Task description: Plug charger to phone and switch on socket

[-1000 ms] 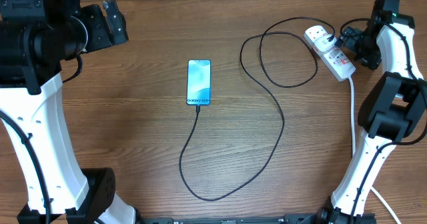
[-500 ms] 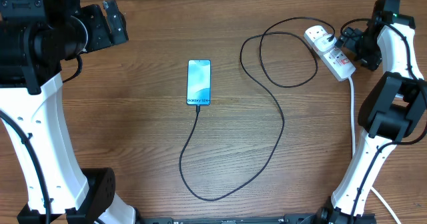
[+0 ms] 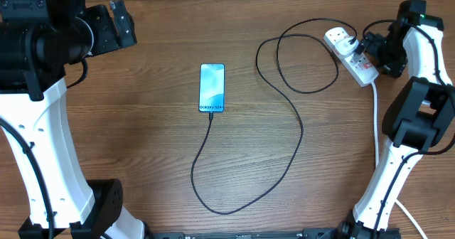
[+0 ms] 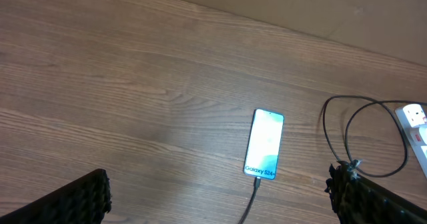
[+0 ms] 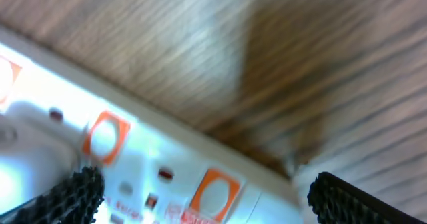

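Note:
The phone point(image 3: 212, 87) lies flat mid-table with its blue-teal screen up; it also shows in the left wrist view point(image 4: 265, 143). The black charger cable point(image 3: 295, 121) runs from the phone's near end, loops across the table and reaches the socket point(image 3: 351, 55), a white power strip at the far right. My right gripper point(image 3: 367, 45) hovers right over the socket, fingers open; its wrist view shows the strip's white face with orange switches point(image 5: 217, 194) between the fingertips point(image 5: 203, 197). My left gripper point(image 4: 220, 197) is open and empty, raised at the far left.
The socket's thick white cord point(image 3: 376, 121) runs down the right side toward the table's front edge, beside the right arm's base. The left arm's base stands at the front left corner.
The right gripper has shifted very slightly over the socket. Phone, cable and left arm have not moved.

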Robot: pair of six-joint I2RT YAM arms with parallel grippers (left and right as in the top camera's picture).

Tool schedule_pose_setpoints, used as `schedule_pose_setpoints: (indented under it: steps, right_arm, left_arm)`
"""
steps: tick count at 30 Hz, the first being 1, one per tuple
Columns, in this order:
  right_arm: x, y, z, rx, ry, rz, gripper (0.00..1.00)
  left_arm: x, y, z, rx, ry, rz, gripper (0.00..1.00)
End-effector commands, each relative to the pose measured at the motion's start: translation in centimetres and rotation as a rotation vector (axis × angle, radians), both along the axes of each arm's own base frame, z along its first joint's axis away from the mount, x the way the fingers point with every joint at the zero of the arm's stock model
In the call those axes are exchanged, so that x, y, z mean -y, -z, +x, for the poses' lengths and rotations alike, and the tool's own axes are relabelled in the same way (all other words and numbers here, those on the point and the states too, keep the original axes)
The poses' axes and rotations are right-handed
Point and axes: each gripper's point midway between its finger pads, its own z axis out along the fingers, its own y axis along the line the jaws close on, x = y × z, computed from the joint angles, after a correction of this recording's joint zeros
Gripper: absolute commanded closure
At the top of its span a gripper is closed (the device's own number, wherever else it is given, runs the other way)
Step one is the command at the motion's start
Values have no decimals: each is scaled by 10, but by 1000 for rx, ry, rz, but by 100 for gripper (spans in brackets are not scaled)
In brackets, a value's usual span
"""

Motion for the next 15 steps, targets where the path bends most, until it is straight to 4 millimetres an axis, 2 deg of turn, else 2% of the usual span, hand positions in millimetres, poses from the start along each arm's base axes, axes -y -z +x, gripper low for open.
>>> schedule_pose_setpoints:
  steps: [1,3,5,6,8,12,15]
  right_arm:
    - [-1,-9,-5,-17,-13,7,0]
    - [7,-37,-9,12,26,1,0]
    - [14,-75,-16,59,51,-6,0]
    - [16,-88,-19,77,55,-8,0]
    - [17,-127,-30,124,66,-18,0]
    - [6,-196,-59,202,68,-34,0]
    - [-13,-234,-85,232,51,-29,0]
  left_arm:
    - [-4,-2,-3,4,-27,-3,0]
    - [-4,-2,-3,4,-27,-3,0]
    - [-4,-2,-3,4,-27,-3,0]
    - [-4,-2,-3,4,-27,-3,0]
    - [-4,-2,-3,4,-27,-3,0]
    - [-4,-2,-3,4,-27,-3,0]
    - [-4,-2,-3,4,-27,-3,0]
